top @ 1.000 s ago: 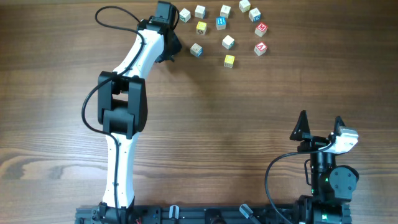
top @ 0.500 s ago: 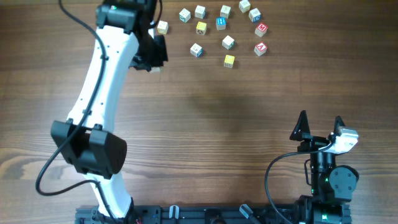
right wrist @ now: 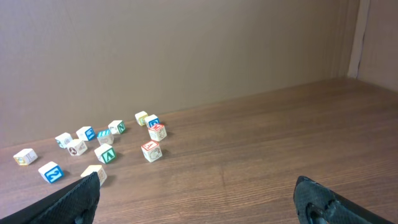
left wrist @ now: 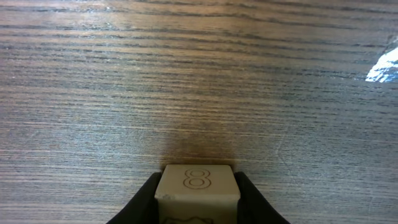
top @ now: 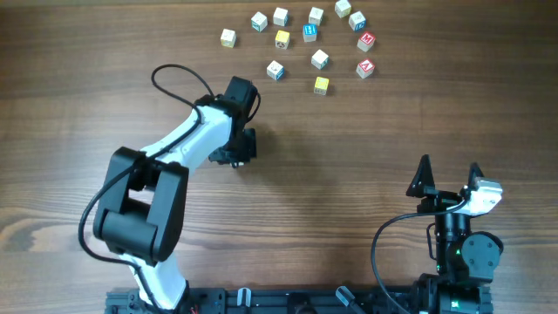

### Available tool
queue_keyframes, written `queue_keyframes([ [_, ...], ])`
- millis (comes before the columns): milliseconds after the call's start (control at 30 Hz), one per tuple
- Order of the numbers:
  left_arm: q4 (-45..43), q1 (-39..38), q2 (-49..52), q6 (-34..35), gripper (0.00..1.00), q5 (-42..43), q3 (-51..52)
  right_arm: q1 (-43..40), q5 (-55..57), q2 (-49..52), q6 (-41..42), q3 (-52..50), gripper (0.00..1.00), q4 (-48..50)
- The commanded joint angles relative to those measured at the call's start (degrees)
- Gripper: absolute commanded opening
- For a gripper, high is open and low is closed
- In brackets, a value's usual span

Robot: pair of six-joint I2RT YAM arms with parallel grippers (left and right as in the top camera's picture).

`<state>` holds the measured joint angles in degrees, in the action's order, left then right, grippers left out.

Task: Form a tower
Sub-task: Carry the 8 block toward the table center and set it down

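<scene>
My left claw (top: 241, 148) is clamped on a pale cube (left wrist: 198, 182), its black fingers (left wrist: 142, 202) pressed against the cube's two sides and an "8" showing on the top face. It hangs low over bare bench (top: 349, 174), left of centre; whether the cube already touches the wood I cannot tell, though a soft shadow lies just ahead of it. I judge this to be the placing step: this cube looks meant as a base, and no tower stands anywhere that I can see. The next move calls for setting the cube flat and square, easing the fingers apart without nudging it, then lifting straight off before going for another piece. Those pieces, the loose cubes (top: 320, 58), are scattered along the far edge of the bench, well apart from my left claw and mostly clear of one another. Most are pale with coloured letters, two are yellow (top: 322, 85), and a red-faced cube (top: 366, 40) lies towards the right end of the scatter. From the right wrist view they read as small blocks lying singly, none on top of another. Further right, my right claw (top: 449, 166) is parked near the bench's front edge with its fingers spread wide apart and nothing between them
</scene>
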<state>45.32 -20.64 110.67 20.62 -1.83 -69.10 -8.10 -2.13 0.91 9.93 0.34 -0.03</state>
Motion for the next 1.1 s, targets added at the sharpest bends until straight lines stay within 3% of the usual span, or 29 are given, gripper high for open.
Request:
queue_keyframes([
  [0,-1.6,1.7,4.8,-1.1,0.04,-2.2,4.4,-0.2,-0.8,-0.3,-0.8,0.0,1.0,0.1],
  [167,1.7,1.8,3.5,-4.3,0.04,-15.3,4.4,-0.2,-0.8,-0.3,-0.8,0.0,0.99,0.1],
  [267,4.9,1.8,3.3,-11.5,0.04,-15.8,4.4,-0.2,-0.8,-0.3,-0.8,0.0,1.0,0.1],
  [400,-0.9,1.8,3.3,-11.6,0.04,-15.1,4.4,-0.2,-0.8,-0.3,-0.8,0.0,1.0,0.1],
  [533,-3.4,1.8,3.3,-11.7,0.12,-10.8,4.4,-0.2,-0.8,-0.3,-0.8,0.0,1.0,0.1],
  [567,-3.8,1.8,3.3,-11.7,0.19,-10.8,4.4,-0.2,-0.8,-0.3,-0.8,0.0,1.0,0.1],
  [633,-4.2,1.8,3.3,-13.0,0.49,-10.0,4.4,-0.2,-0.8,-0.3,-0.8,0.0,1.0,0.1],
  [800,-4.6,1.8,3.3,-17.3,0.56,-8.9,4.4,-0.2,-0.8,-0.3,-0.8,0.0,1.0,0.1],
  [900,-4.6,1.8,2.3,-17.7,1.0,-9.1,3.3,-0.2,-0.8,-0.3,-0.8,0.0,1.0,0.1],
  [1067,-1.5,1.8,-6.5,-17.7,1.0,-9.1,-6.6,-0.2,-0.8,-0.3,-0.8,0.0,1.0,0.1],
])
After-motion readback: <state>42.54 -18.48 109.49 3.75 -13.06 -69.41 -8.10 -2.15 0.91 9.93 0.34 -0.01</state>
